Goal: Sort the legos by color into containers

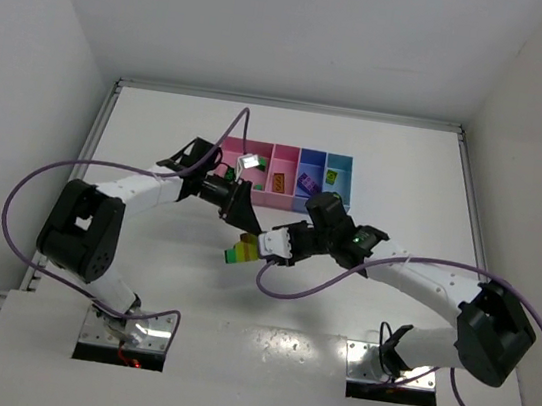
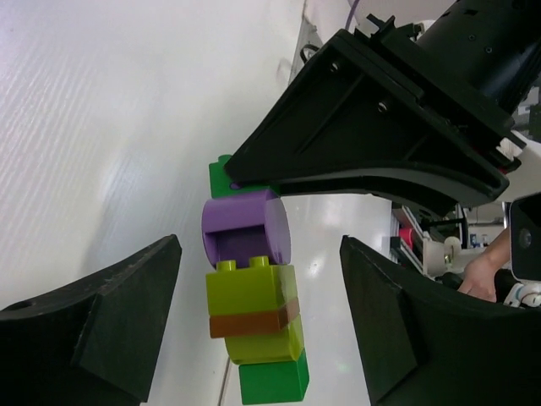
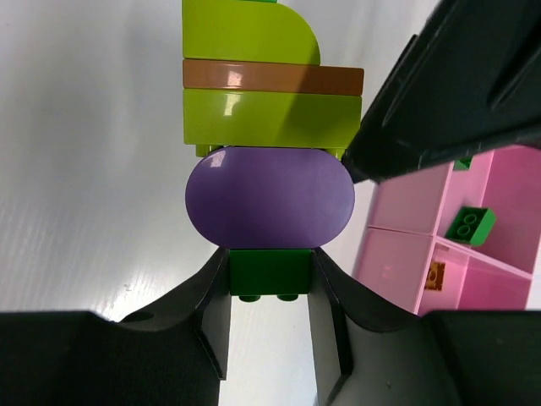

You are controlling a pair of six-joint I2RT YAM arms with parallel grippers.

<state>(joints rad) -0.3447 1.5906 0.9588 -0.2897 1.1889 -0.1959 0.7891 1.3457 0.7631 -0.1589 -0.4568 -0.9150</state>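
Top view: the clump (image 1: 242, 252) sticks out from the right gripper (image 1: 261, 248), just below the left gripper (image 1: 244, 222), with the bins (image 1: 282, 197) beyond. The left should close squarely on one colour and pull straight.

Left wrist: the left jaws are spread with the clump between them, touching neither.

Right wrist: the right jaws pinch the clump's end green brick (image 3: 270, 272) — that grip must hold firm.
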